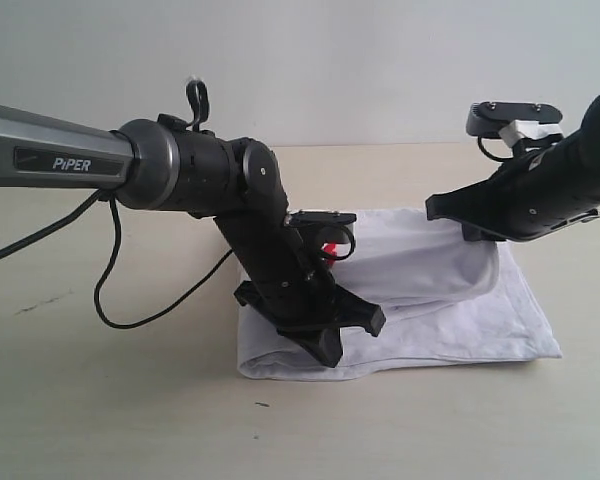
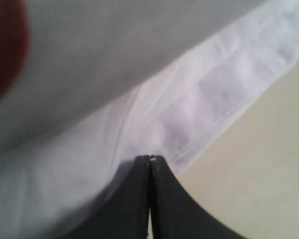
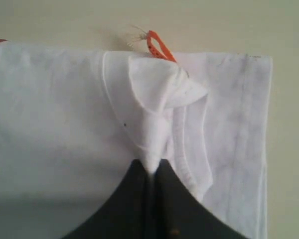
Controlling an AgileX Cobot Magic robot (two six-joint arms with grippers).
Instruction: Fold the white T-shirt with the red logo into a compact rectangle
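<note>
The white T-shirt (image 1: 460, 320) lies partly folded on the table. My left gripper (image 1: 330, 350) is at its front left edge, jaws shut, with the tips (image 2: 150, 158) pinching the white T-shirt (image 2: 214, 89) just inside a hem. A blurred patch of the red logo (image 2: 5, 45) sits close to that camera, and a red bit (image 1: 330, 249) peeks out behind the left wrist. My right gripper (image 1: 435, 208) is shut (image 3: 152, 167) on a bunched peak of the white T-shirt (image 3: 50, 109) by the ribbed collar. The orange neck tag (image 3: 159, 46) sticks out beyond it.
The pale tabletop (image 1: 100, 400) spreads around the shirt, with a plain wall behind. A black cable (image 1: 110, 290) hangs from the left arm down to the table on the left. The left arm's body covers the shirt's left half.
</note>
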